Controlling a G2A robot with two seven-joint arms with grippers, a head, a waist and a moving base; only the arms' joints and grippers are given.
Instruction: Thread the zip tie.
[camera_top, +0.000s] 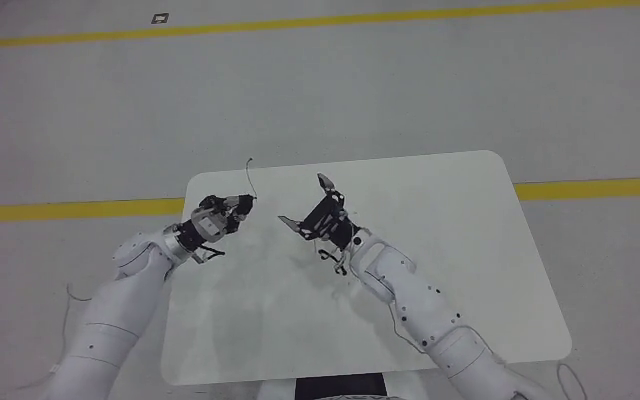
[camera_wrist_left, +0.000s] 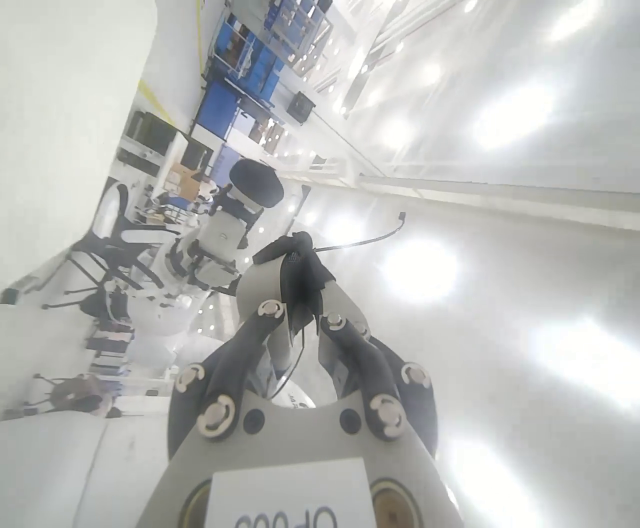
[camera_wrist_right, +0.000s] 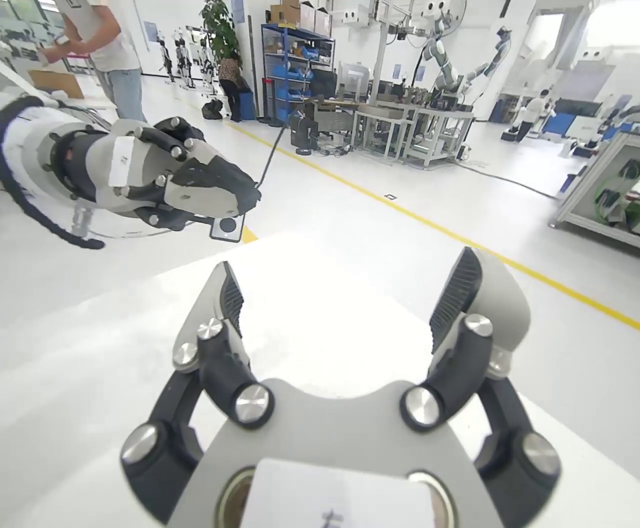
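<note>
- White-topped table (camera_top: 450, 300) with rounded corners stands on a pale workshop floor (camera_top: 400, 90), with both robot arms raised over its far half.
- Over the far left corner, the left gripper (camera_top: 240, 203) has its fingers pinched tight on a thin dark zip tie (camera_top: 250, 178).
- From those fingertips the strap's long free end rises and runs away from the robot, past the table's far edge. It is slightly bowed, with what looks like the small head at its tip, and a short tail pokes out behind the fingers.
- To the right, across a clear gap, the right gripper (camera_top: 305, 202) hovers with its jaws spread wide and nothing between them. The strap lies off to its left, so it would likely need to close that gap.
- Beyond, a yellow line (camera_top: 90, 210) crosses the floor, and shelves (camera_wrist_right: 295, 45) with blue bins stand far back.
</note>
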